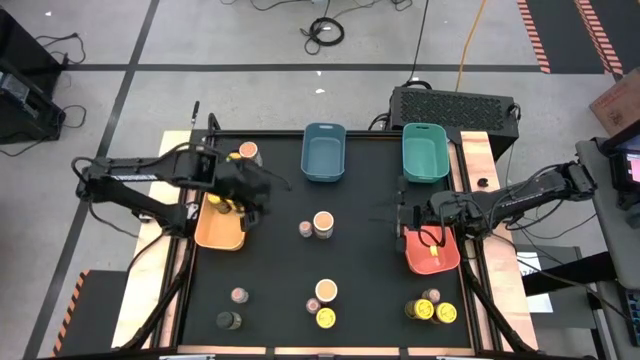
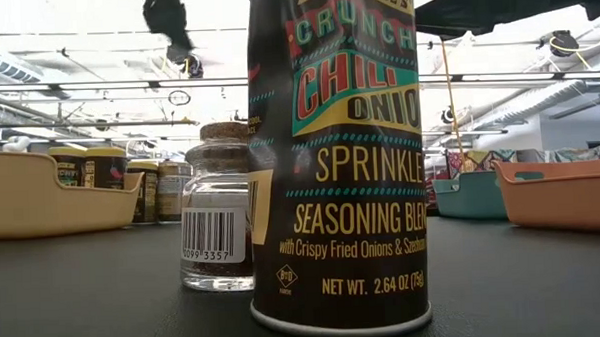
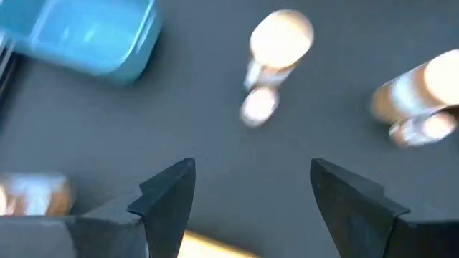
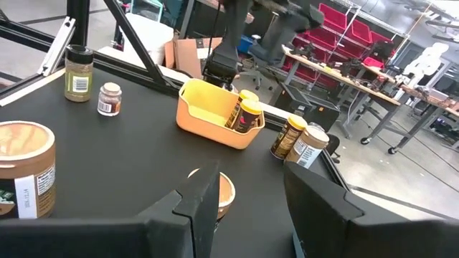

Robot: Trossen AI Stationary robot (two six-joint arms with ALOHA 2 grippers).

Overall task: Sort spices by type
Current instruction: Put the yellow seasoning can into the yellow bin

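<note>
Spice jars stand scattered on the black table. A peach-topped jar (image 1: pixel 323 222) with a tiny pinkish-topped one (image 1: pixel 306 229) stands mid-table. More jars stand along the near edge, among them a yellow-lidded pair (image 1: pixel 436 311) and a dark olive jar (image 1: pixel 229 320). Yellow-lidded jars (image 1: pixel 216 201) stand in the orange bin (image 1: pixel 222 235). My left gripper (image 1: pixel 250 197) hovers open and empty at that bin's right rim; in the left wrist view (image 3: pixel 251 186) only table and a strip of the bin's edge lie between its fingers. My right gripper (image 1: pixel 404 215) is open beside the red bin (image 1: pixel 432 252), pointing toward the mid-table jar (image 4: pixel 226 188).
A blue bin (image 1: pixel 323 152) and a teal bin (image 1: pixel 425 152) sit at the far edge. The red bin holds something yellow (image 1: pixel 433 262). A peach-topped jar (image 1: pixel 248 152) stands by the orange bin's far end. In the low view a tall chili-onion jar (image 2: pixel 340 157) fills the foreground.
</note>
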